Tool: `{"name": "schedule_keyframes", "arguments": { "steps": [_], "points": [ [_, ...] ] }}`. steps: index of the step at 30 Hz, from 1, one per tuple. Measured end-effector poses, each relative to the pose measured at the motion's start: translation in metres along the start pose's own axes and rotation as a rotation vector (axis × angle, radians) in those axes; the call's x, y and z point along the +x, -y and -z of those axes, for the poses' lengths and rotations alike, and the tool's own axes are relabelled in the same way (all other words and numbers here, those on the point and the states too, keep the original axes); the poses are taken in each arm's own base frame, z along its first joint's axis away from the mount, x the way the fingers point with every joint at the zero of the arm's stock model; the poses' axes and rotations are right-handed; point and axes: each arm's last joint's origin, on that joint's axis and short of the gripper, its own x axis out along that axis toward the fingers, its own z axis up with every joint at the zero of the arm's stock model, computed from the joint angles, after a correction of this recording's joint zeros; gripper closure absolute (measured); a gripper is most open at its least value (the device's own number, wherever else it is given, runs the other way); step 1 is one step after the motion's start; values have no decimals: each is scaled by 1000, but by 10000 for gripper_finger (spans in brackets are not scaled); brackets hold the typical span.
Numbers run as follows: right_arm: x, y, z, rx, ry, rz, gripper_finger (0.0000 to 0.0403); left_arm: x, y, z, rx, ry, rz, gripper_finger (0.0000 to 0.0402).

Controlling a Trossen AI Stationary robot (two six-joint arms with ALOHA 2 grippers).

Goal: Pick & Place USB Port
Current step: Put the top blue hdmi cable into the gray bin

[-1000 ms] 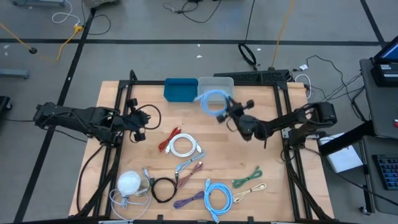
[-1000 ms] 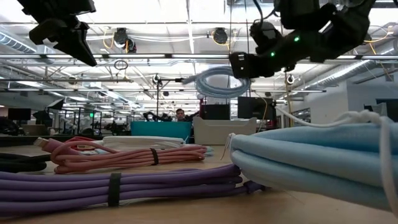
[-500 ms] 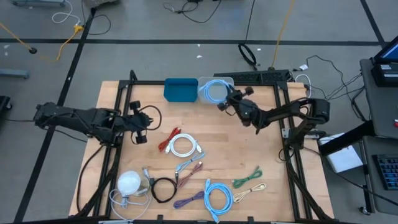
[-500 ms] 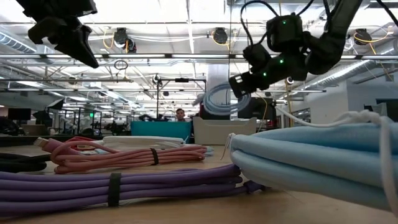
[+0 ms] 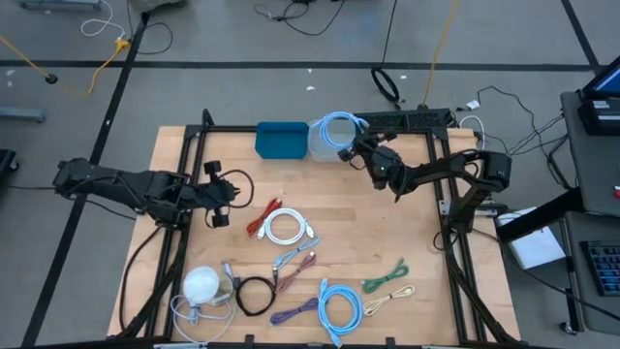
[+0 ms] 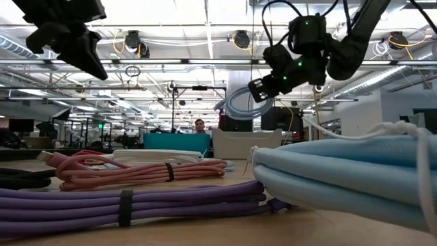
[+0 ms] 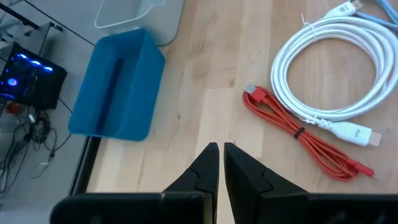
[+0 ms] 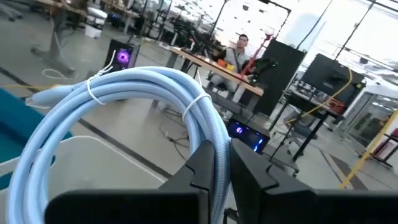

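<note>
A light-blue coiled USB cable [image 5: 338, 129] hangs in the air over the clear bin [image 5: 320, 150] at the table's far edge, with my right gripper [image 5: 360, 151] shut on it. In the low view the coil [image 6: 240, 104] hangs above the bin [image 6: 246, 143]. A blue bin [image 5: 281, 140] stands just left of the clear one. My left gripper [image 5: 221, 196] hovers shut over the table's left part, holding nothing; its wrist view shows the shut fingertips [image 7: 219, 154] above bare wood, near a red cable [image 7: 298, 132] and a white coil [image 7: 339, 68]. My right gripper pinches the bundled strands on one side of the coil's loop [image 8: 209, 135] between its two fingers, close to a white tie. The fingers reach in roughly level from the table's right side and lie across the strands. The coil is lifted clear and stands out beyond the fingertips over the clear bin.
Several tied cables lie on the near half of the table: white [image 5: 288, 229], red [image 5: 259, 222], black [image 5: 254, 294], purple [image 5: 295, 311], blue [image 5: 340, 305], green [image 5: 385, 279]. A white round charger [image 5: 201, 284] lies near left. A black frame [image 5: 441, 174] rims the table.
My right gripper has swung toward the table's far edge with the light-blue coil and rolled at the wrist. The coil, lifted clear throughout, has gone from above bare wood to above the clear bin and has turned about with the gripper.
</note>
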Motion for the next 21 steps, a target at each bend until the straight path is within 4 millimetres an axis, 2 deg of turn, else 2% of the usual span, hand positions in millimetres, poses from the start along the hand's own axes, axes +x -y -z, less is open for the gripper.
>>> {"name": "schedule_keyframes", "arguments": {
  "steps": [10,17,21],
  "points": [
    [12,-30,32,-155,-1,-110,380,-2,4,0,21,12,20,371],
    [18,-35,30,-182,10,-100,380,-2,5,0,26,13,21,371],
    [18,-31,27,-155,-10,2,380,-3,6,0,28,15,21,371]
  ]
}}
